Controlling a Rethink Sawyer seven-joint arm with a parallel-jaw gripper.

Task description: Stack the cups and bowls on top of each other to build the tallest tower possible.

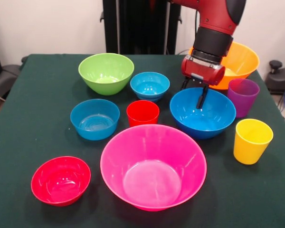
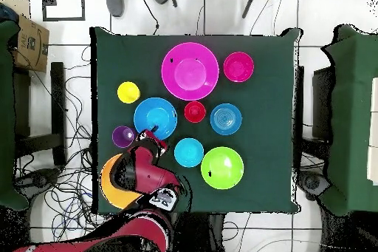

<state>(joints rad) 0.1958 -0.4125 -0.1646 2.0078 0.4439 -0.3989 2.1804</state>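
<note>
Over the far rim of the blue bowl [image 1: 203, 112] hung the hand [image 1: 194, 94], fingers apart and empty, straddling that rim. No tower stood yet; every piece sat separate on the desk [image 1: 33, 128]. Glossy, light plastic looked slippery, best pinched at the rim.

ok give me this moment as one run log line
stage: nothing stacked yet | hand: open, empty, over far rim of blue bowl | orange bowl: behind arm | purple cup: upright beside blue bowl
</note>
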